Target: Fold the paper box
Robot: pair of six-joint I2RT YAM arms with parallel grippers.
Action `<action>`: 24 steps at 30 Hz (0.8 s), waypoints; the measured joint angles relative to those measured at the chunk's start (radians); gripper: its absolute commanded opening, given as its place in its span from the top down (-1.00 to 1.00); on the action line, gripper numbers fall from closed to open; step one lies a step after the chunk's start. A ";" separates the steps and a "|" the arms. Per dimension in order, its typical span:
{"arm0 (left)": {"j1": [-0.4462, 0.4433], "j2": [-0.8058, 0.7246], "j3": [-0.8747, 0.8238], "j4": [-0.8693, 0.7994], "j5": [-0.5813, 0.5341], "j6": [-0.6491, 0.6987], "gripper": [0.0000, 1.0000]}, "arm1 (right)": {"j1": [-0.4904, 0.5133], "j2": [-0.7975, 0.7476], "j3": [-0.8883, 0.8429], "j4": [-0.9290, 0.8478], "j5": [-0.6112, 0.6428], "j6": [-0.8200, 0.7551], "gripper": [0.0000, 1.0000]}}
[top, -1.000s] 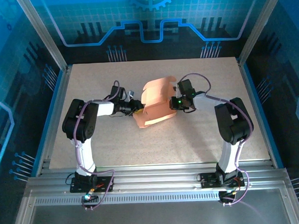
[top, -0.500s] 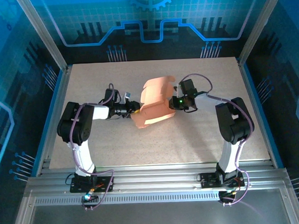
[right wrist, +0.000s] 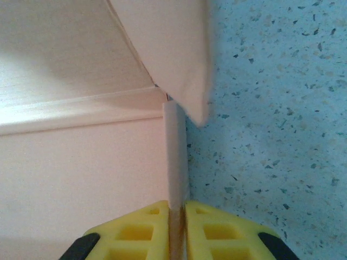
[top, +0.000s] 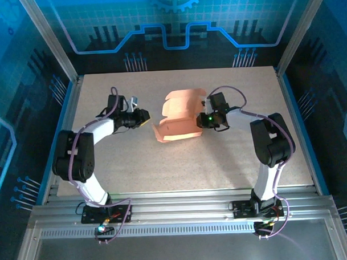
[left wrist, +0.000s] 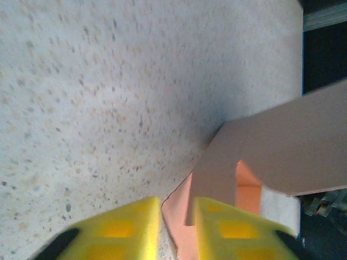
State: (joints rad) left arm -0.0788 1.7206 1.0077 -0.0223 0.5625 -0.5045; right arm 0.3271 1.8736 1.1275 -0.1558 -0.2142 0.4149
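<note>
Salmon-pink paper box (top: 179,119), plain with no print, stands on the speckled table (top: 231,156). The right pincer (right wrist: 178,216) is clenched on its edge flap. The left pincer (top: 143,117) is nearly closed, empty, just left of it.

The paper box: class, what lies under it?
The speckled table lies under the paper box. The box covers the surface beneath itself. The right pincer clamps one edge.
</note>
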 measured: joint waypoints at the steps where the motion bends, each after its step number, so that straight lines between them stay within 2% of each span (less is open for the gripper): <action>1: 0.002 -0.004 0.012 -0.003 -0.010 0.002 1.00 | 0.001 0.000 0.000 0.000 0.002 -0.003 0.71; 7: -0.013 0.005 0.045 -0.018 -0.040 -0.048 1.00 | 0.014 0.000 0.000 0.000 0.007 -0.013 0.71; 16: -0.122 0.095 0.117 -0.093 -0.066 -0.099 1.00 | 0.021 0.000 0.000 0.001 0.008 -0.005 0.73; 24: -0.141 0.097 0.117 -0.129 -0.074 -0.126 1.00 | 0.027 0.000 0.000 0.027 0.031 0.042 0.73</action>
State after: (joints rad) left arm -0.2195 1.8179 1.1248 -0.1509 0.4889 -0.6308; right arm 0.3542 1.8736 1.1275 -0.1284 -0.1833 0.4564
